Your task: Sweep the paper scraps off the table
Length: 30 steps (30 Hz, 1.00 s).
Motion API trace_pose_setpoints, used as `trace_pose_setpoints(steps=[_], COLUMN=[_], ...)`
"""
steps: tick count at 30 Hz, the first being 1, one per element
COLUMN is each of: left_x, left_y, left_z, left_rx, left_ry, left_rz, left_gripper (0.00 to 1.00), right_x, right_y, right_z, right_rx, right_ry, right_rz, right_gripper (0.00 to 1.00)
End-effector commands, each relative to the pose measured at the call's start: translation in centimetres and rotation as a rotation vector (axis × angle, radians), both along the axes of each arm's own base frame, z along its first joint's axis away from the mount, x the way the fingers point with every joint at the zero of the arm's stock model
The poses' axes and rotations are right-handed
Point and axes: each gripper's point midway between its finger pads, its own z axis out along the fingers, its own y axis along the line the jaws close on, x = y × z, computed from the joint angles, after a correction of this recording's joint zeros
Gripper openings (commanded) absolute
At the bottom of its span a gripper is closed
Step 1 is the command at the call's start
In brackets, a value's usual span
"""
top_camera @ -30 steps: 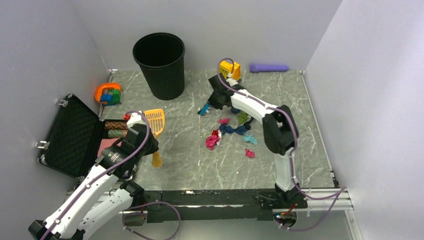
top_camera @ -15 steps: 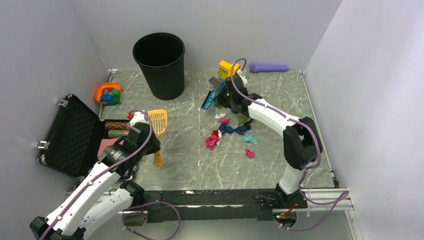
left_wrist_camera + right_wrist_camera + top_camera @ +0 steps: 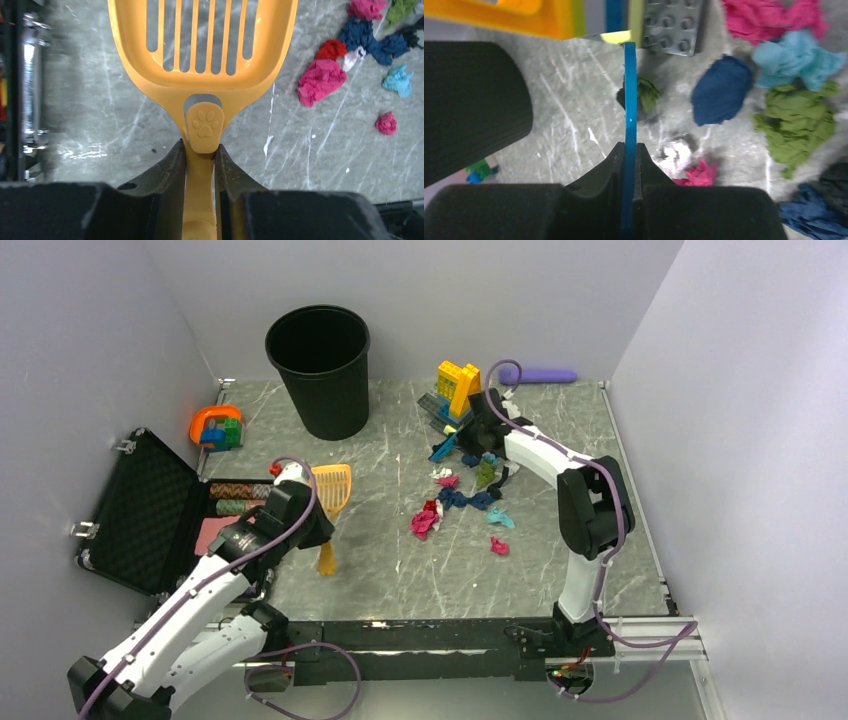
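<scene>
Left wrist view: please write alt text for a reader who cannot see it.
Black jaws hold the handle of an orange slotted scoop, which extends away over the grey-green marbled table. Crumpled paper scraps in magenta, navy, red and teal lie at the upper right.

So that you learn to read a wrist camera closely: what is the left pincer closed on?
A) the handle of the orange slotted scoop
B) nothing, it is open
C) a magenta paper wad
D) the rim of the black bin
A: in the left wrist view the left pincer clamps the handle of the orange slotted scoop, while the paper scraps lie apart on the table.
</scene>
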Motion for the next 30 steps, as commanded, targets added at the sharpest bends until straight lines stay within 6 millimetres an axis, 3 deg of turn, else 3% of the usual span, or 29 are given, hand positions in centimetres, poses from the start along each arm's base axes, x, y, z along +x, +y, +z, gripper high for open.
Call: trace_pose_setpoints(steps=[1, 8, 13, 17, 21, 24, 27, 30], left_x=[0.2, 0.1, -0.2, -0.4, -0.2, -0.3, -0.5, -0.7], left_y=[-2.5, -4.8, -5.9, -5.9, -4.6, -3.9, -3.6, -3.8], left_z=[-0.4, -2.5, -3.5, -3.7, -3.4, -2.7, -2.3, -2.4], left_rx=[-0.073, -0.096, -0.089, -0.077, -0.035, -0.034, -0.042, -0.055], left_ry=[0.012, 0.093, 0.136, 0.146, 0.132, 0.113, 0.090, 0.093], left_rz=[-0.097, -0.189, -0.229, -0.232, -0.174, -0.144, -0.130, -0.146], left_gripper=[0.00, 0.00, 0.00, 0.00, 0.00, 0.00, 0.00, 0.00], right_x=[-1.9, -4.6, -6.9, -10.3, -14.8, -17.8, -19.3, -19.2], right_y=[-2.8, -3.1, 0.7, 5.5, 10.1, 12.3, 12.1, 10.0], right_z=[0.7, 5.2, 7.4, 6.1, 3.7, 2.1, -0.2, -2.2], right_rx=[-0.054, -0.036, 0.012, 0.035, -0.061, -0.076, -0.123, -0.228], right_ry=[0.052, -0.130, -0.242, -0.191, -0.127, -0.085, -0.005, 0.068], right_rz=[-0.094, 0.036, 0.374, 0.682, 0.935, 1.066, 1.099, 1.052], right_gripper=[0.00, 0.00, 0.00, 0.00, 0.00, 0.00, 0.00, 0.00])
